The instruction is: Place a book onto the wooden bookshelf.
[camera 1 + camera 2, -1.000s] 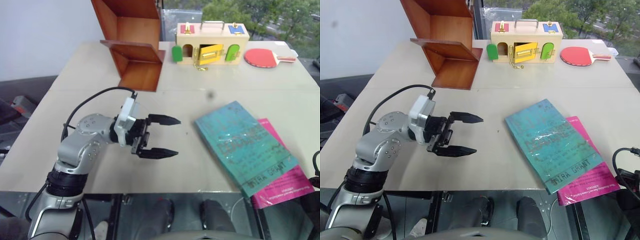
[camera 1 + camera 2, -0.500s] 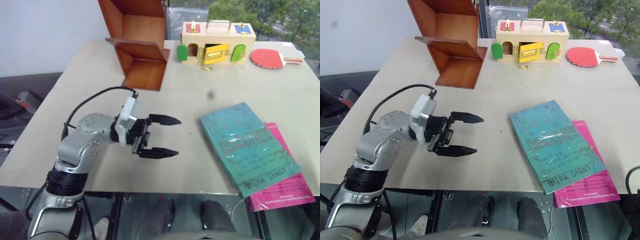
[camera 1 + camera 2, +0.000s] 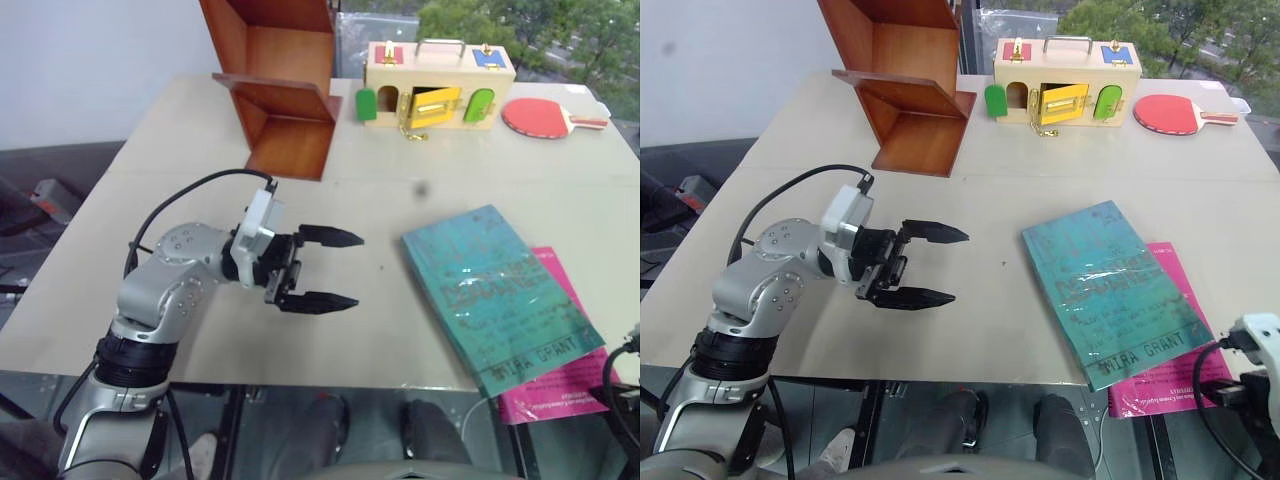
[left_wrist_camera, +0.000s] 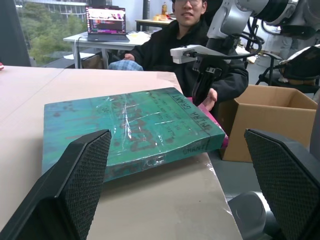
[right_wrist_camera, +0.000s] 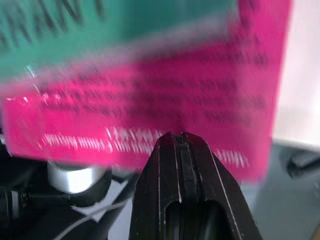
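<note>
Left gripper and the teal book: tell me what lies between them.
Nothing: bare table runs from the open left gripper to the book, as the right eye view shows.

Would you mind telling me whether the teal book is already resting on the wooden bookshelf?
No, the teal book lies flat on the table, partly covering the pink book, well apart from the wooden bookshelf.
</note>
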